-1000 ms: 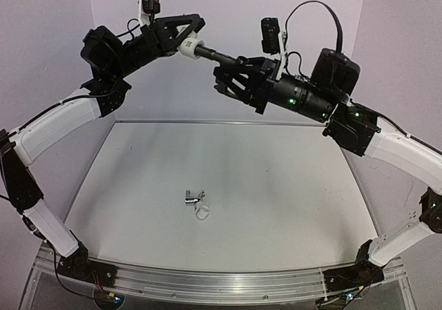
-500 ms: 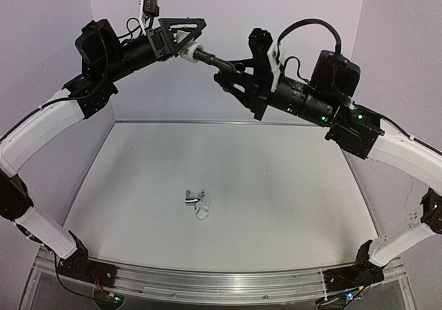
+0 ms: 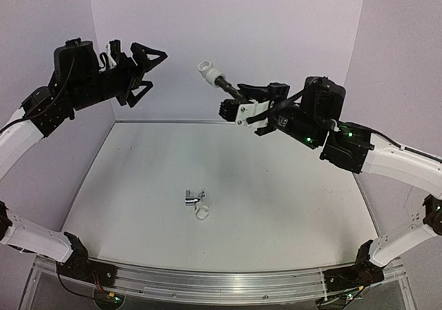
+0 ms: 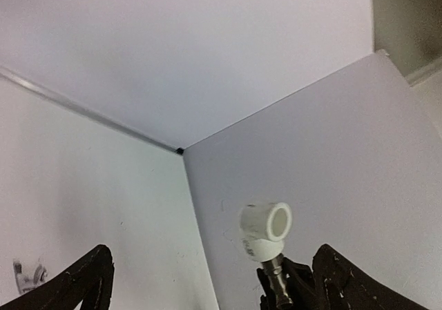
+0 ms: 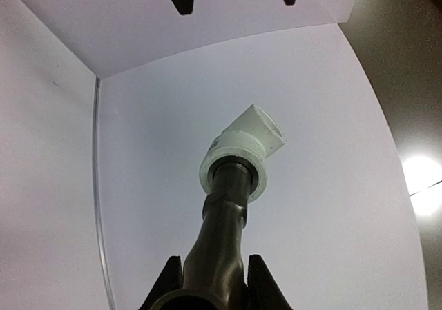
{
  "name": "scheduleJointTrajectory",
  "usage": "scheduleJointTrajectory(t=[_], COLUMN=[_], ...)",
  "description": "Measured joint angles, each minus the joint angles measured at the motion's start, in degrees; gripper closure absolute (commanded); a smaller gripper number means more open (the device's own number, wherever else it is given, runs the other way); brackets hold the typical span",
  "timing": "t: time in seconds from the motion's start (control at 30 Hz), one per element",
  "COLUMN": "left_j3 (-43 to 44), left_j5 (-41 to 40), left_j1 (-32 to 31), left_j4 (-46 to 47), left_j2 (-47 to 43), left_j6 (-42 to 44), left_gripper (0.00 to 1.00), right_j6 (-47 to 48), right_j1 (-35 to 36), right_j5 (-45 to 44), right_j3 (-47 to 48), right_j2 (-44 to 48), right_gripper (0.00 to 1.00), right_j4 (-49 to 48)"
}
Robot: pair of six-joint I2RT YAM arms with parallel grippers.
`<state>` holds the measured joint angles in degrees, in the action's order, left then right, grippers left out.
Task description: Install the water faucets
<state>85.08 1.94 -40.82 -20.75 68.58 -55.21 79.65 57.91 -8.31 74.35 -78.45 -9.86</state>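
Observation:
My right gripper (image 3: pixel 239 97) is shut on the matte black water faucet (image 3: pixel 226 85), which points up and to the left in mid-air. In the right wrist view the black faucet (image 5: pixel 224 248) sits between the jaws of the right gripper (image 5: pixel 213 272), and its threaded end is inside a white elbow fitting (image 5: pixel 243 155). My left gripper (image 3: pixel 153 71) hangs open and empty at the upper left, well apart from the elbow (image 3: pixel 207 70). A shiny chrome faucet (image 3: pixel 193 197) lies on the table.
A small white ring (image 3: pixel 202 213) lies just in front of the chrome faucet. The grey table (image 3: pixel 290 199) has white walls behind it and on both sides. In the left wrist view the elbow (image 4: pixel 265 228) floats between the left gripper's wide-open fingers (image 4: pixel 86 282).
The left gripper let go of the white elbow, opened wide and drew back to the left. The right arm turned and lowered, carrying the black faucet with the elbow on it.

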Motion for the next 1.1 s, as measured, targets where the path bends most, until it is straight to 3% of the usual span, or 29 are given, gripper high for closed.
scheduleJointTrajectory(t=[0.33,0.67,0.87,1.1], left_j3=[0.74,5.84,6.27,6.36], left_j5=[3.04,7.82,11.27,13.62], left_j1=[-0.02,-0.13,-0.13,-0.04], left_j4=[-8.97,-7.37,-3.59,-1.99], left_j2=[8.85,16.52,20.76,23.18], left_j6=[-11.03,-13.87,-14.31,-14.83], left_gripper=[0.00,0.01,0.10,0.31], right_j6=[18.65,24.49,24.83,24.09], right_j1=[0.02,0.67,1.66,1.92], right_j5=[-4.21,-6.22,-6.87,-8.32], right_j3=[-4.00,-3.98,-3.72,-0.74], right_j2=[-2.75,-5.15,-7.70,-10.36], right_gripper=[1.00,1.00,1.00,1.00], right_j4=[-0.95,1.57,2.04,2.10])
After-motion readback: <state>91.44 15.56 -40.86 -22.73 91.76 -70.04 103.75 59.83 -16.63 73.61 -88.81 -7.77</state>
